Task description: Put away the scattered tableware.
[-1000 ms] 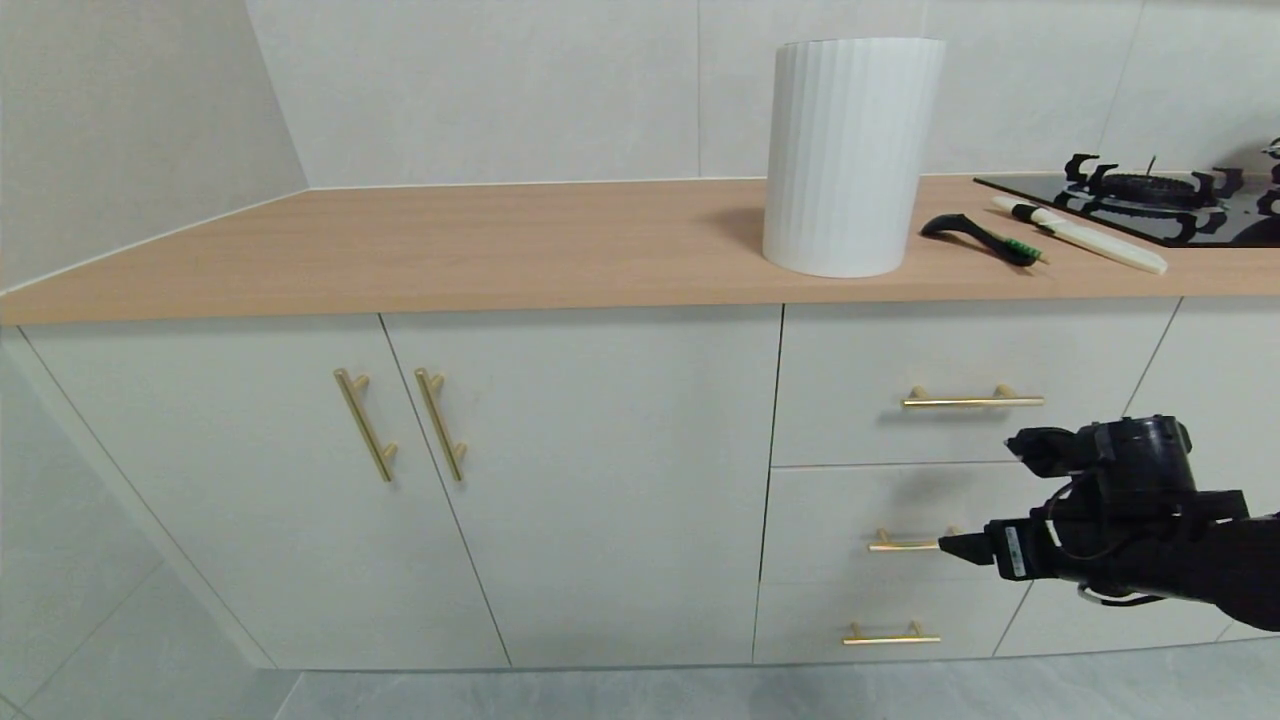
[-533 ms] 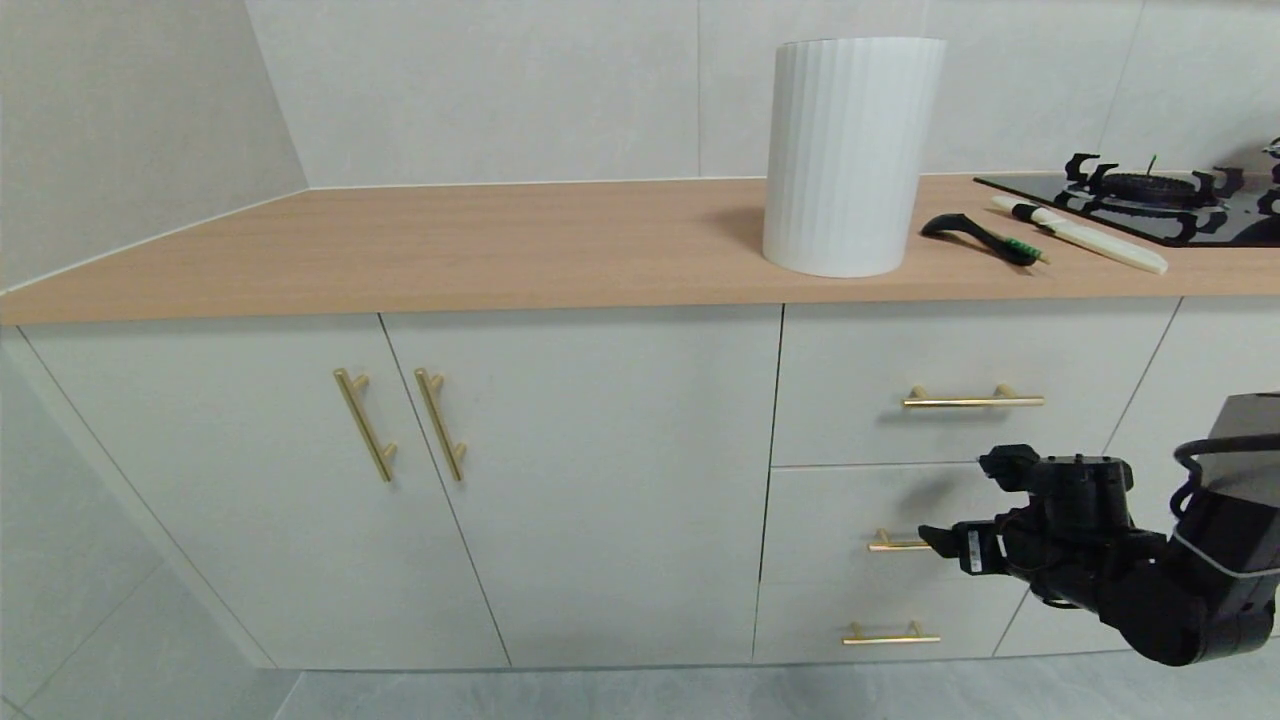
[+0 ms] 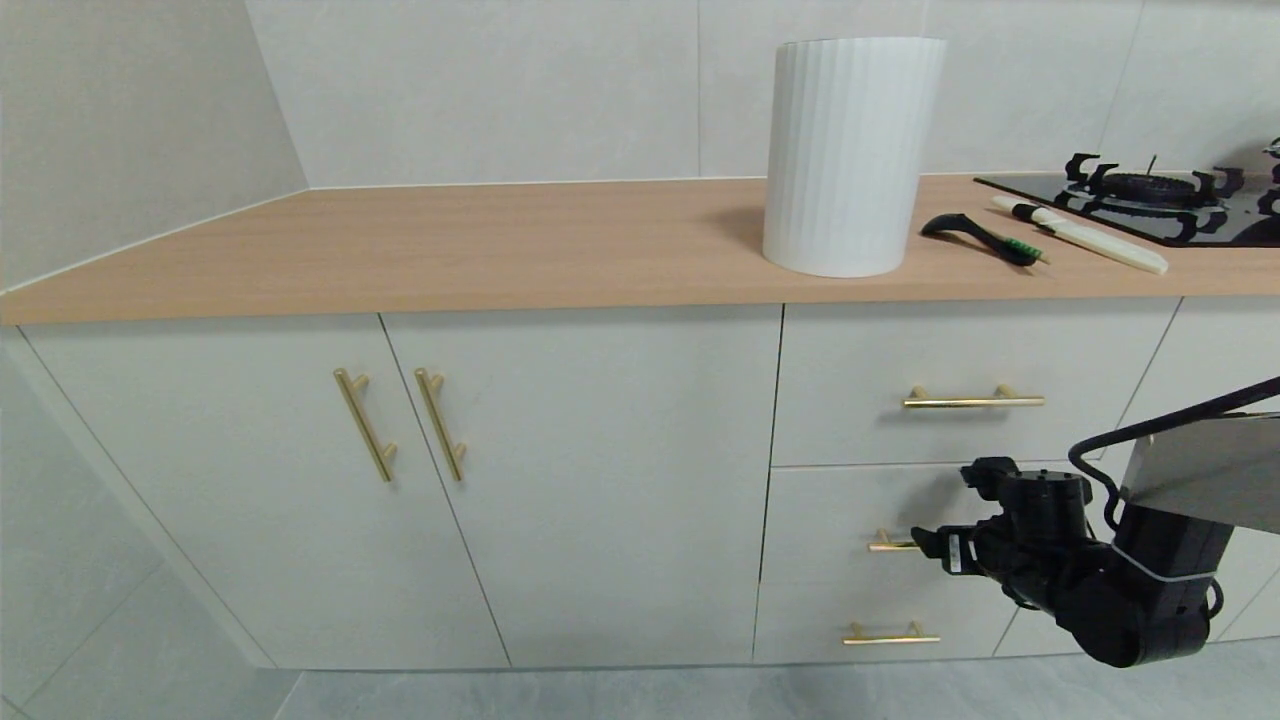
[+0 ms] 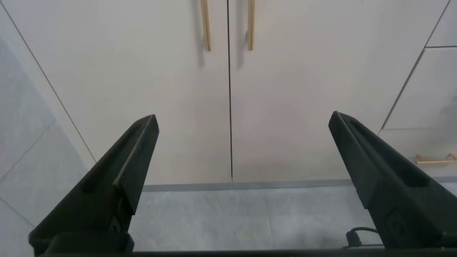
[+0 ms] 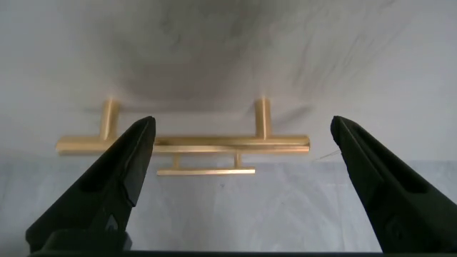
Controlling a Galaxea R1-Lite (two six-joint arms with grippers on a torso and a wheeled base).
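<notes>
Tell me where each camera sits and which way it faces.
Head view: on the head, looking forward and down at the countertop and double doors; the right gripper shows.
Left wrist view: on the left wrist, facing the double doors; the open left gripper frames them.
Right wrist view: on the right wrist, facing the middle drawer handle, framed by the open right gripper.
Shared: head view shares doors with left wrist, handle with right.
</notes>
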